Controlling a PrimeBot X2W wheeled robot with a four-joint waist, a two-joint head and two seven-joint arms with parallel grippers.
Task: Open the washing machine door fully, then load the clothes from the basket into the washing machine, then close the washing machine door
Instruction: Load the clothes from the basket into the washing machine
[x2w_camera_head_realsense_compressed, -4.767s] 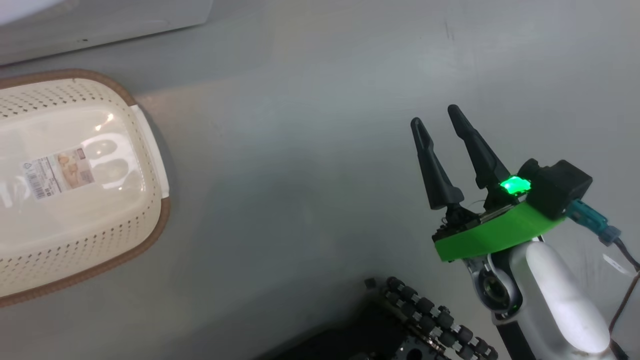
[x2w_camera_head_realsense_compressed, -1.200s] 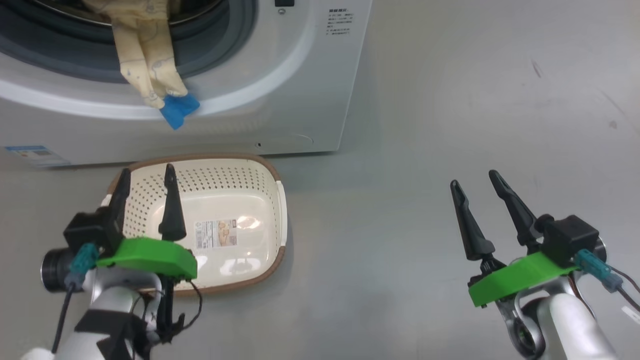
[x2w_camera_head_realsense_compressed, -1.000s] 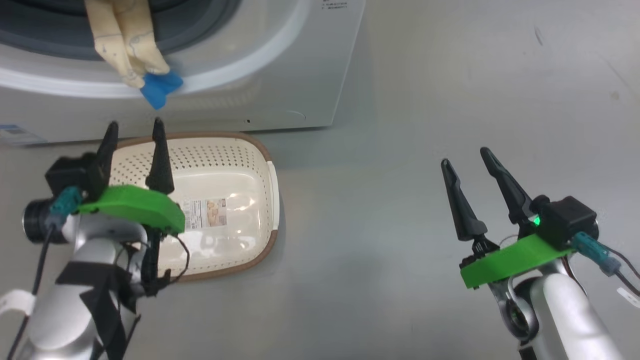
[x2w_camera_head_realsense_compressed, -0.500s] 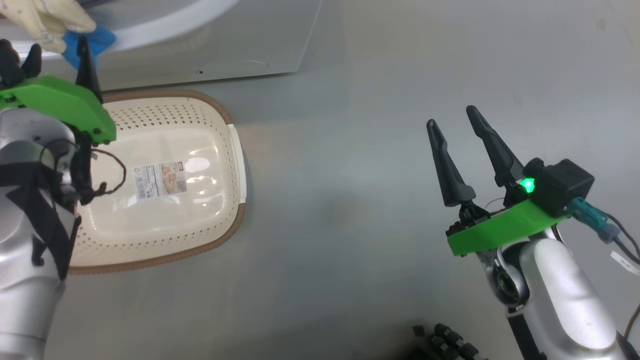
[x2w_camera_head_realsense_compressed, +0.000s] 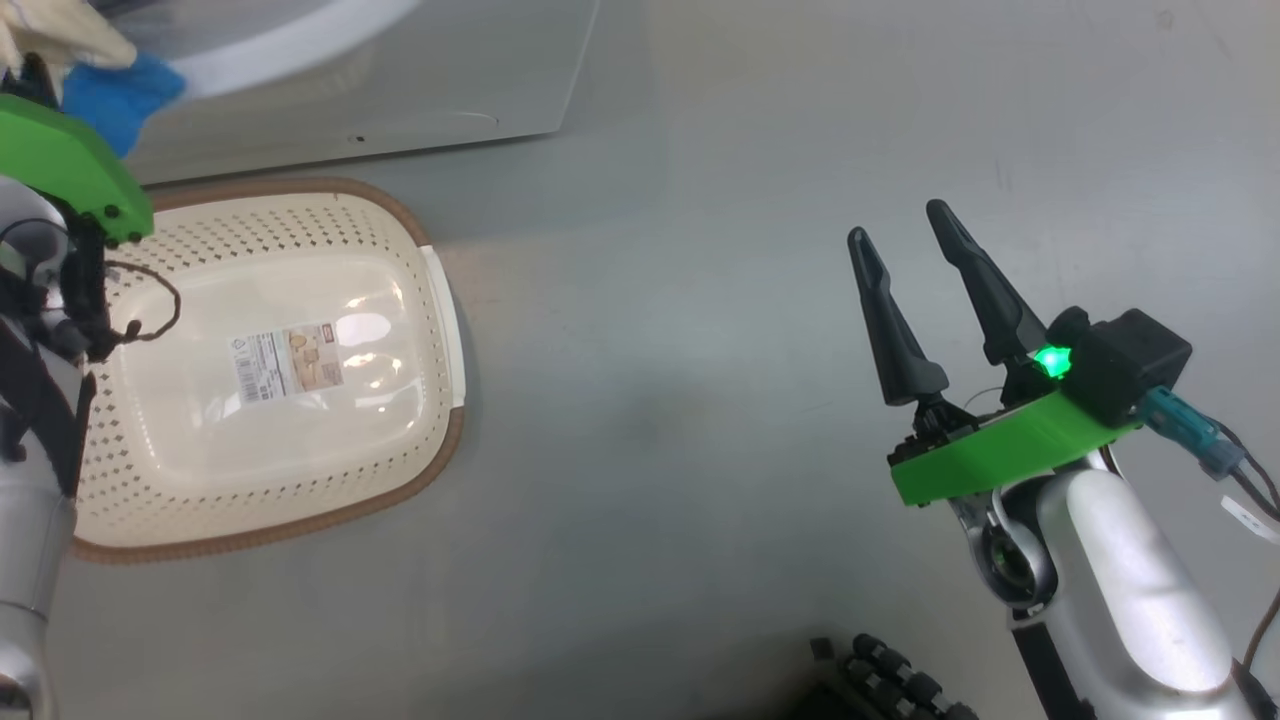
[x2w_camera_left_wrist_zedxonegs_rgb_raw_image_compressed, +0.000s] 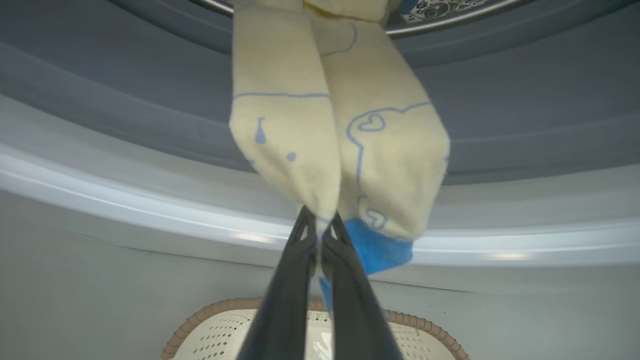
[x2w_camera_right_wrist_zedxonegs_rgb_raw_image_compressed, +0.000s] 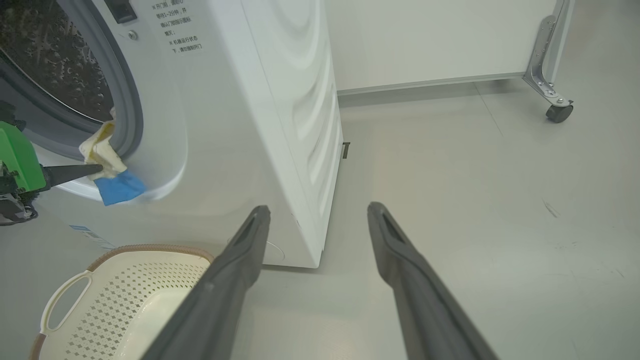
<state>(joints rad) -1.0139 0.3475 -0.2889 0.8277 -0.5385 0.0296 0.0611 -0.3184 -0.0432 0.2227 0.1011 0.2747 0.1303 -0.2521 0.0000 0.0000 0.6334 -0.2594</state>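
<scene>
Left tool has reached up and closed, seemingly pinching the clothes.

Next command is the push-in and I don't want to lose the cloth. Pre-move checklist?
1. Left pincer closed on the hanging garment's lower edge: ok.
2. Garment inside the drum: not ok; it drapes over the grey seal and down the washing machine front.
3. Basket emptied: ok; just its label sticker inside.
4. Right pincer out of the way: ok; open, over the floor.
5. State of the door: ok; open.
</scene>
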